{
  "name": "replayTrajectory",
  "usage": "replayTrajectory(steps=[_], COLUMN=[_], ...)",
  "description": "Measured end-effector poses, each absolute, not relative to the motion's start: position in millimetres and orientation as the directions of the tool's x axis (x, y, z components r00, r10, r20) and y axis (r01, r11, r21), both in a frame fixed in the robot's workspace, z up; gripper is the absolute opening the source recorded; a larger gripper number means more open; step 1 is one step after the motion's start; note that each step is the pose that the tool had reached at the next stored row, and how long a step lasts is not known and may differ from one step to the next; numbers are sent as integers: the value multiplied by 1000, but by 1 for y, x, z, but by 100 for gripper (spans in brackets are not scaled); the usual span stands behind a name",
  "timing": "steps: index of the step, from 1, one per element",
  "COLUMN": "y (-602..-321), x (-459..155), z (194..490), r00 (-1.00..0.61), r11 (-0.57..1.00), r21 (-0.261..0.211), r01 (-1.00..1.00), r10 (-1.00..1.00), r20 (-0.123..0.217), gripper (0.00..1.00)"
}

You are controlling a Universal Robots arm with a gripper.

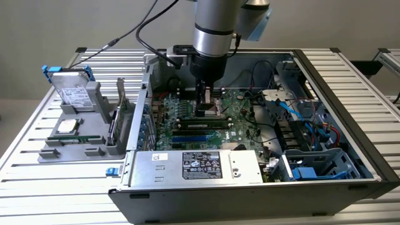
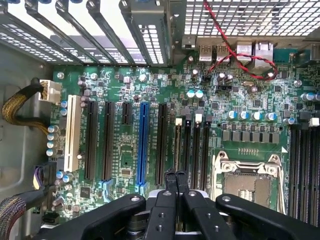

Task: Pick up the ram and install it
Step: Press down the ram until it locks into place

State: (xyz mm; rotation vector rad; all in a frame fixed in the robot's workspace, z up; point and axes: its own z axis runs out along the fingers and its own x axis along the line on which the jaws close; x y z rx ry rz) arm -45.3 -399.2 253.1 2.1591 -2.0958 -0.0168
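The long thin green ram stick w/ black chips is seen lying along the black slots of the green motherboard, inside the open grey PC case. The black two-finger claw is held just above it, near the stick's mid-length; contact can't be told. In the wrist view, the claw is pressed together, w/ nothing seen between the fingertips.
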Motion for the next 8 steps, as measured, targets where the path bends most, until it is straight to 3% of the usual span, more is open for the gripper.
replayTrajectory(steps=[8], y=[-401], x=[-31], z=[253], r00=[34], r11=[-26], r21=[102], r01=[-994], r10=[-996], r20=[83], gripper=[10])
